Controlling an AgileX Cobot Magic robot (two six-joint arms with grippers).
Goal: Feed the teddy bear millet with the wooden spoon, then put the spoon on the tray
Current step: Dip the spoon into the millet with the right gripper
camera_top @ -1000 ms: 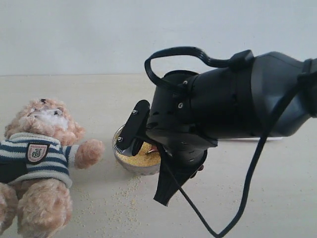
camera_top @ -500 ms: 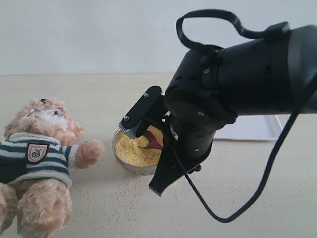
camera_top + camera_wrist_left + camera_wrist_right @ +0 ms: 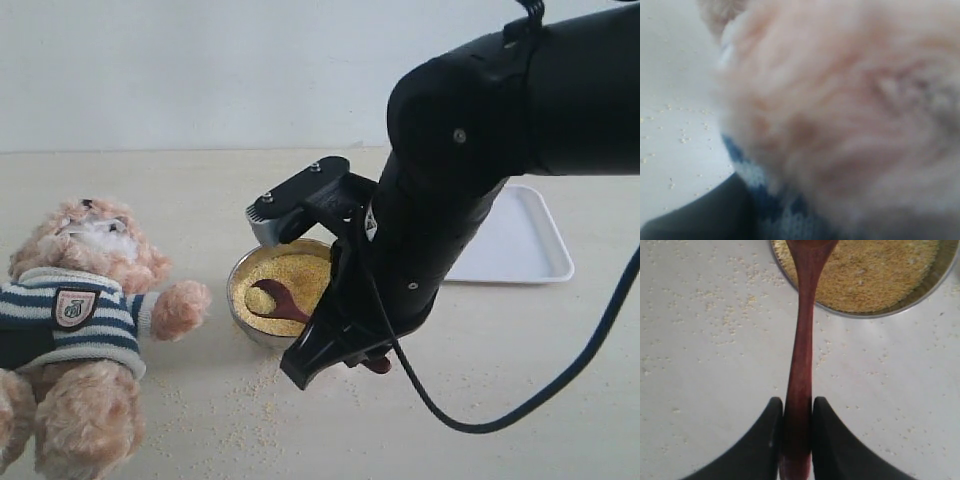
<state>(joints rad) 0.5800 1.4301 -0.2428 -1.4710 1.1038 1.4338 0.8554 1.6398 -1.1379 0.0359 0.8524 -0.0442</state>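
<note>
Right wrist view: the right jaws are closed tight on the handle of a slim, dark reddish-brown wooden spoon [image 3: 802, 355]. Its oval end rests in fine yellow millet [image 3: 875, 270] inside a round steel bowl [image 3: 927, 285]. The left jaws stand partly open, and blurred fur of the fluffy light-brown teddy bear [image 3: 840, 100] fills their view.

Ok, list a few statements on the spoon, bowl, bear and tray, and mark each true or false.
1. The right gripper pinches the wooden spoon by its handle between its fingers. True.
2. The spoon's tip is at the teddy bear mouth. False: it is at the millet in the steel bowl, apart from the teddy bear.
3. The steel bowl stands on the tray. False: it stands on the table, apart from the tray.
4. Loose grains lie scattered on the table. True.
</note>
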